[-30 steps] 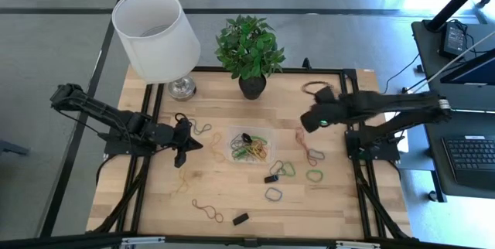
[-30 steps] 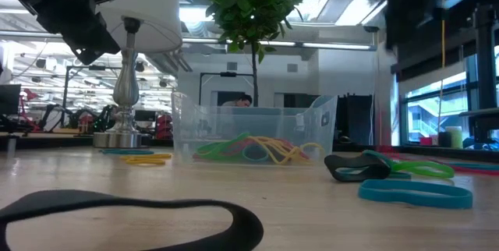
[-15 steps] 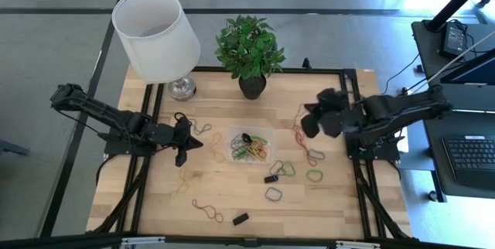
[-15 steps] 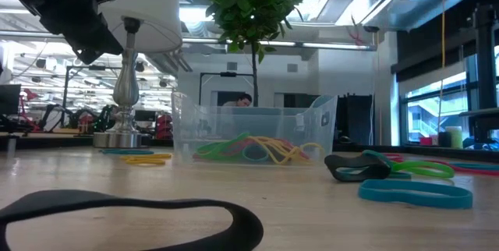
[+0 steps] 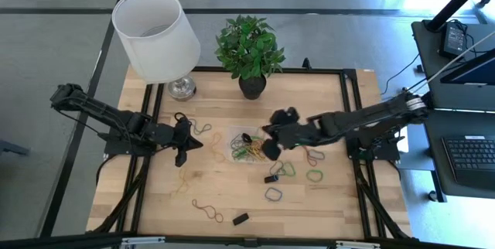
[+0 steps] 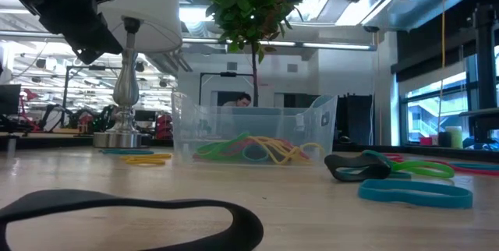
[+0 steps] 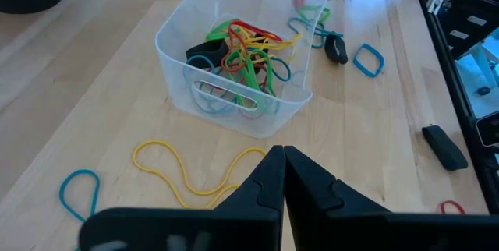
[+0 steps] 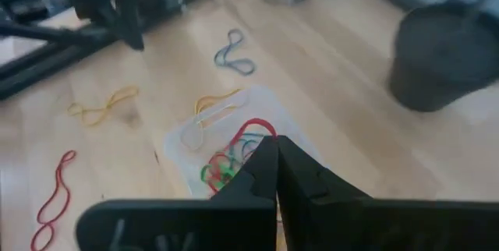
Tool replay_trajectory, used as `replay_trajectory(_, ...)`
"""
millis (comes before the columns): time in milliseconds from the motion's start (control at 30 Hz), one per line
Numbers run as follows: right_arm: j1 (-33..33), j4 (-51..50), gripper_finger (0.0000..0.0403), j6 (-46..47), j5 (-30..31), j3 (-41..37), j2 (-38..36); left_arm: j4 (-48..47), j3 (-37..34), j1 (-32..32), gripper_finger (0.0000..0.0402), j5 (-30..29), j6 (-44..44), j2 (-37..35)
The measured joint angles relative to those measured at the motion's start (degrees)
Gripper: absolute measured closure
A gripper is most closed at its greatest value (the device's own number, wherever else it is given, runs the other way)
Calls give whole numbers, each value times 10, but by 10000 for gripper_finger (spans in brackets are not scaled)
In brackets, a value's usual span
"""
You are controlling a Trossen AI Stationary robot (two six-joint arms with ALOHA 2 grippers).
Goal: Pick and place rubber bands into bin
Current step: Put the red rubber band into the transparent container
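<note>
**Right gripper over bin with red band**

Right gripper (image 5: 268, 145) is hovering over the clear bin (image 5: 233, 135) at table centre, fingers pressed together, pinching a red rubber band (image 8: 256, 129) that is dangling above the bin. Bin is holding a tangle of rubber bands (image 7: 242, 54); others are lying loose on the table (image 5: 332, 210) around it. Left gripper (image 5: 182, 156) is waiting beside the bin's left, fingers closed, holding nothing.

Right hand (image 5: 268, 145) closed, arm extended; left hand (image 5: 182, 145) closed.
</note>
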Motion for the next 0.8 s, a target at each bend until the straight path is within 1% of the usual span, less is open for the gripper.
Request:
replay_trajectory(133,-17,4,403,-4,-38,32,67,0,0,0,398,0,0,0)
replay_trajectory(300,-31,2,403,-30,-76,87,158,-1,0,0,398,1,24,0)
replay_trajectory(400,-41,0,403,-31,-113,119,212,-1,0,0,398,2,25,0)
replay_trajectory(500,-50,-6,403,-26,-131,142,257,-3,0,0,398,10,26,0)
replay_trajectory(600,-60,-43,403,6,-150,160,293,-7,0,0,398,27,39,0)
replay_trajectory(700,-68,-72,403,35,-175,163,313,-7,0,0,398,39,57,0)
replay_trajectory(800,-72,-71,400,48,-192,163,323,-8,0,0,398,56,72,0)
